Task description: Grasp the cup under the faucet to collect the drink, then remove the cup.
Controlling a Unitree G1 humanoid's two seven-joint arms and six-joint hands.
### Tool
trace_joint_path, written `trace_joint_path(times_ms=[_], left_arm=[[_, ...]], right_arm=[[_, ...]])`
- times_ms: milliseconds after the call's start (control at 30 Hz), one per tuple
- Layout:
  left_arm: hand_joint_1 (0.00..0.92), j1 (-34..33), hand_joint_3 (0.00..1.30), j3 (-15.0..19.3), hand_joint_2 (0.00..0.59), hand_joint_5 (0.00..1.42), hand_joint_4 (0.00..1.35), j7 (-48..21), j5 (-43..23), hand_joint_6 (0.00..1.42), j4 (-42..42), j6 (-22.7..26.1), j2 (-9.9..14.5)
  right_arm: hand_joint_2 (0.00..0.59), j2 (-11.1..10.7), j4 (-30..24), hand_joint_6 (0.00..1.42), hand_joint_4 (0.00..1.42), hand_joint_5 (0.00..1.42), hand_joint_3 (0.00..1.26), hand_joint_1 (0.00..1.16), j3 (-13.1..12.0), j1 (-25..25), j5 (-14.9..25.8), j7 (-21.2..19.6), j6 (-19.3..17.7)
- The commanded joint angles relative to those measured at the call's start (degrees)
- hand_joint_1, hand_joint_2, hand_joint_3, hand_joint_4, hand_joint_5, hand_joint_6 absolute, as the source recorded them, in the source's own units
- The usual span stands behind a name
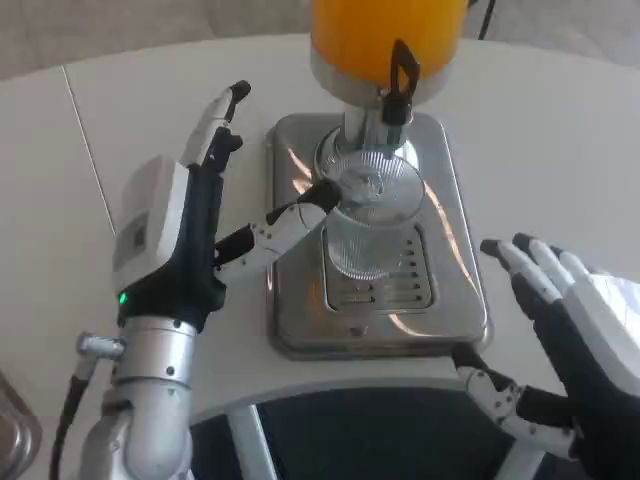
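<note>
A clear ribbed cup [366, 220] stands on the steel drip tray [300, 300] under the black-handled faucet [401, 82] of the orange drink dispenser [385, 35]. My left hand [200, 215] is to the left of the cup with its fingers spread. One finger reaches toward the cup's left side, and whether it touches the cup I cannot tell. Nothing is held in it. My right hand [570, 330] hovers at the lower right, off the tray's right edge, fingers apart and holding nothing.
The white table [560, 150] stretches around the tray. A seam line [95, 170] runs down its left part. A metal object [15, 430] sits at the bottom left corner. The table's front edge curves just below the tray.
</note>
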Motion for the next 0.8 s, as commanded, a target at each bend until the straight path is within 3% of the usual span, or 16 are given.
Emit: trace_joint_path(times_ms=[33, 133, 267, 500, 600, 800], left_arm=[[0.152, 6.5, 0.14, 2.0, 0.08, 0.24, 0.1, -5.1, -2.2, 0.3, -4.3, -6.9, 5.4], [0.141, 13.0, 0.14, 5.1, 0.083, 0.23, 0.1, -7.6, -3.2, 0.28, -7.5, -13.1, 10.7], [0.134, 18.8, 0.13, 8.8, 0.085, 0.21, 0.08, -9.3, -3.1, 0.26, -7.7, -20.1, 15.9], [0.124, 27.2, 0.09, 15.1, 0.099, 0.15, 0.02, -9.3, -0.8, 0.22, -5.8, -32.3, 23.3], [0.116, 30.3, 0.06, 17.3, 0.102, 0.11, 0.0, -8.7, 1.5, 0.2, -6.9, -35.9, 24.6], [0.109, 35.5, 0.03, 20.6, 0.104, 0.07, 0.0, -8.8, 5.4, 0.17, -9.7, -39.1, 24.4]], right_arm=[[0.455, -1.0, -1.6, 0.0, 0.0, 0.0, 0.09, 0.56, -2.4, -1.0, 5.7, -3.3, -0.2], [0.456, -2.0, -0.8, 0.0, 0.0, 0.0, 0.09, 0.55, -3.4, -3.1, 7.9, -4.4, 0.0], [0.455, -2.5, -0.5, 0.0, 0.0, 0.0, 0.09, 0.55, -3.4, -4.2, 9.3, -5.5, -0.1], [0.455, -3.0, 1.4, 0.0, 0.0, 0.0, 0.09, 0.54, -3.4, -8.8, 11.2, -7.7, 0.4], [0.454, -3.9, 3.7, 0.0, 0.0, 0.0, 0.09, 0.54, -3.8, -11.7, 12.1, -8.4, 1.0], [0.445, -6.1, 10.9, 0.0, 0.0, 0.0, 0.06, 0.46, -4.7, -16.9, 16.5, -12.3, 0.8]])
